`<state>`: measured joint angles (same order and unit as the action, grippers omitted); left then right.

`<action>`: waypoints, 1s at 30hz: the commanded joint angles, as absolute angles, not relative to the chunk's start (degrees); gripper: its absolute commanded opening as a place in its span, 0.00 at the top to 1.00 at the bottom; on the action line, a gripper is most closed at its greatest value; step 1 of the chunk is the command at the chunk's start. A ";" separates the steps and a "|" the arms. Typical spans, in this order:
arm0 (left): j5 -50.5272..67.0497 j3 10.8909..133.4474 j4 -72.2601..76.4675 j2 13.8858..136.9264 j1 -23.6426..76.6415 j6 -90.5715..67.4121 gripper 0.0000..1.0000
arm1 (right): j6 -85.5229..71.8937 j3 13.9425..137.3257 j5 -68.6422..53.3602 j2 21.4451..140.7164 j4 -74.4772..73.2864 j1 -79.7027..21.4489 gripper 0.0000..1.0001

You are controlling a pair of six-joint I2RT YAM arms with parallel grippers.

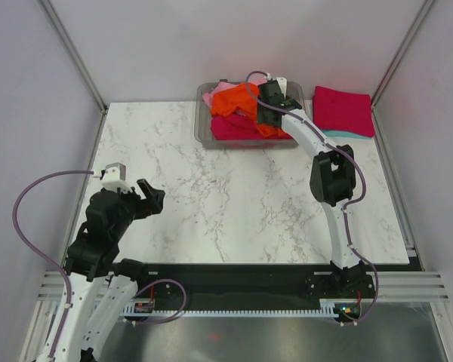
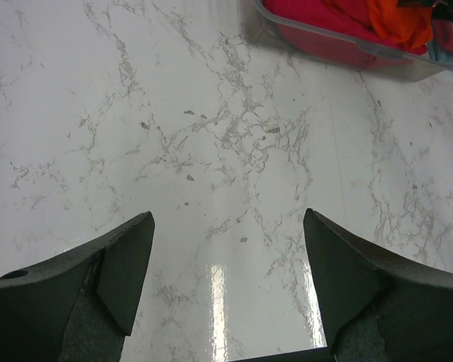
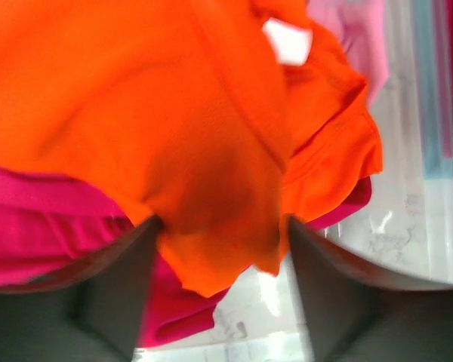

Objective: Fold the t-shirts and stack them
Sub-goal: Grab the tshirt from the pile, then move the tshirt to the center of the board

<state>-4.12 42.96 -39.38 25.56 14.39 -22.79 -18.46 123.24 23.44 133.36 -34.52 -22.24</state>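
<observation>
A bright orange t-shirt (image 1: 230, 98) lies crumpled on top of a crimson-magenta one (image 1: 230, 127) and a light pink one (image 1: 211, 96) in the grey bin (image 1: 202, 130). My right gripper (image 1: 266, 107) reaches into the bin. In the right wrist view its jaws (image 3: 223, 222) stand open on either side of a hanging fold of the orange shirt (image 3: 136, 98), with the crimson shirt (image 3: 45, 226) below. A folded crimson shirt (image 1: 343, 109) lies on a teal one (image 1: 340, 134) at the back right. My left gripper (image 1: 152, 197) is open and empty above the bare table (image 2: 228, 226).
The marble table top (image 1: 234, 196) runs between the two arms. The bin's near wall (image 2: 347, 49) shows at the top of the left wrist view. Grey walls and metal posts stand on both sides.
</observation>
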 commanded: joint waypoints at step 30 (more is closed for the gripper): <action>-5.28 43.59 -38.76 24.34 13.80 -23.20 0.13 | -25.38 68.06 22.68 68.85 -37.45 -19.60 0.02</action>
